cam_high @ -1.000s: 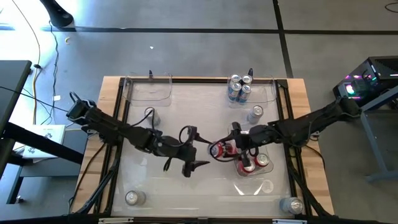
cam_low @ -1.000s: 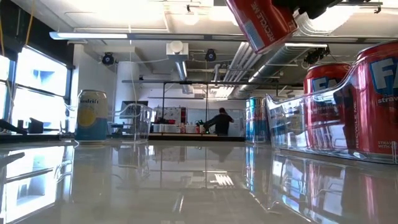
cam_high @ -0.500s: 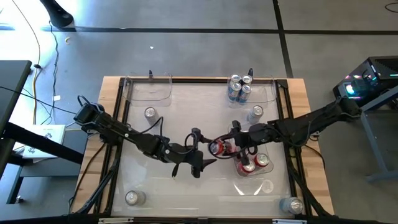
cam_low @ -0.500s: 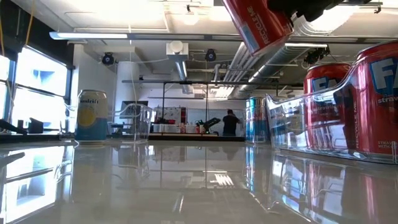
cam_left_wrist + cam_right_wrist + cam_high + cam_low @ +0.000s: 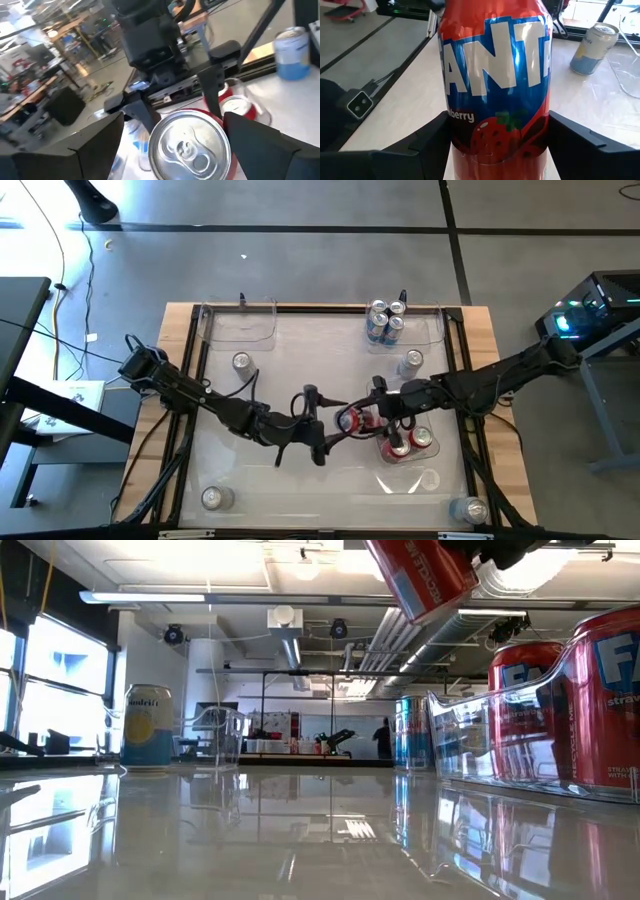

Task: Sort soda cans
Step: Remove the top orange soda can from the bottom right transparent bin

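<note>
Soda cans are what you are sorting, and the one that matters now is the red strawberry can (image 5: 351,420), which your right gripper (image 5: 372,416) grasps by its body, lifted and tilted off the table (image 5: 300,360). Take the clear bin (image 5: 420,476) at the near right of the table as your landmark: the held can hangs just beside that bin's far left corner, on the side toward the table's middle. You can see two more red cans (image 5: 410,442) standing inside the bin, touching each other. Your left gripper (image 5: 335,442) sits just left of the held can with its fingers (image 5: 65,150) spread wide on either side of the can's silver top, not clamped on it. Well beyond the bin, at the far edge of the table, four blue cans (image 5: 385,320) cluster together, and a silver-grey can (image 5: 410,362) stands between that cluster and the bin. Another silver-grey can (image 5: 470,508) stands just right of the bin at the near corner. Well to the left of the bin you have two more cans, one (image 5: 214,498) at the near edge and one (image 5: 240,362) farther back.
</note>
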`<action>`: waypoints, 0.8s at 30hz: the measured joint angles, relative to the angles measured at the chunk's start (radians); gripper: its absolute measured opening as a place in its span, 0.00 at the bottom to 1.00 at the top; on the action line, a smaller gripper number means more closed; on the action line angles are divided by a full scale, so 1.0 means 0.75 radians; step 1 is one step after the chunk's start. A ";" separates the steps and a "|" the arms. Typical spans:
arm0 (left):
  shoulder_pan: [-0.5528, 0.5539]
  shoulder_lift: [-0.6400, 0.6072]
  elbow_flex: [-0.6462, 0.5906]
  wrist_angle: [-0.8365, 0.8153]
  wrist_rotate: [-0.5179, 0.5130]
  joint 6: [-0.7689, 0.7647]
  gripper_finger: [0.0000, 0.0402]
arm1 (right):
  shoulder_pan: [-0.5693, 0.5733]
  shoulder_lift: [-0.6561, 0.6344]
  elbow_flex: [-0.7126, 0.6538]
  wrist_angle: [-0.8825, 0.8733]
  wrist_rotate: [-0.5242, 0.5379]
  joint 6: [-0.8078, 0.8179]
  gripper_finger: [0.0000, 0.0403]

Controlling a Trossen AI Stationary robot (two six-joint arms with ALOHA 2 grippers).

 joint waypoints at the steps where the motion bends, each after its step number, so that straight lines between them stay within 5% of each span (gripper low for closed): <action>1: 0.002 0.001 0.000 -0.001 -0.021 0.001 0.84 | 0.000 0.000 0.000 0.001 0.002 0.002 0.65; 14: 0.126 -0.002 0.003 -0.128 0.316 -0.142 0.84 | -0.002 0.001 -0.001 -0.012 0.016 0.004 0.65; 24: 0.081 -0.001 0.003 -0.242 0.117 -0.176 0.84 | -0.004 0.002 -0.001 -0.016 0.047 0.010 0.65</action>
